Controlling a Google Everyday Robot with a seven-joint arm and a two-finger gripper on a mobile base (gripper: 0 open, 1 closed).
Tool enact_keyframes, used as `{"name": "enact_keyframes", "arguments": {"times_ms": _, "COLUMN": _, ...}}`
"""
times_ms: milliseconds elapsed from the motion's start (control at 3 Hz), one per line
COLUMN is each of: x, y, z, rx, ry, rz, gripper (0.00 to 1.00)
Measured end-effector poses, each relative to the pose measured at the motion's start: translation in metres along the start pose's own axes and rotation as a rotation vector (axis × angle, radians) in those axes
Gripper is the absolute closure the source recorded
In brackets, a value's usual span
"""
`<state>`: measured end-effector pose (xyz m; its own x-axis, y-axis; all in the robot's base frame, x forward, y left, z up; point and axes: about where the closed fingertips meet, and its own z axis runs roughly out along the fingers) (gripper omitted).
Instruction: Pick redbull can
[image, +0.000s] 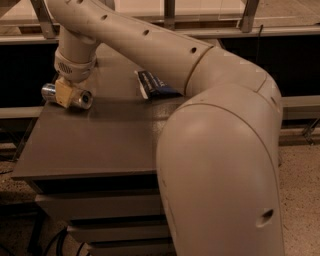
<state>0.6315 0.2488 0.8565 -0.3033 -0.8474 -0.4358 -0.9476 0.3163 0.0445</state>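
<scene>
The redbull can (81, 98) lies on its side near the far left edge of the dark table (100, 145), its shiny silver end toward the camera. My gripper (65, 93) comes down at a slant over the can's middle. Its tan fingers (63, 93) straddle the can and are closed on its body. The can's other end (48, 91) sticks out to the left of the fingers. The can rests at table level.
A dark blue packet (156, 84) lies at the back of the table, partly hidden behind my arm (150, 47). My large arm housing (220, 165) covers the right side of the view. Drawers (100, 215) sit under the table.
</scene>
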Motion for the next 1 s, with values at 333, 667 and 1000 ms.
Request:
{"name": "enact_keyframes", "arguments": {"times_ms": 333, "x": 0.001, "y": -0.008, "z": -0.01, "rx": 0.023, "ry": 0.007, "rz": -0.006, "gripper": 1.0}}
{"name": "enact_keyframes", "arguments": {"times_ms": 667, "x": 0.0, "y": -0.017, "z": -0.022, "rx": 0.052, "ry": 0.015, "rz": -0.016, "gripper": 1.0}}
{"name": "enact_keyframes", "arguments": {"times_ms": 1000, "x": -0.001, "y": -0.028, "z": -0.038, "rx": 0.09, "ry": 0.02, "rz": -0.027, "gripper": 1.0}}
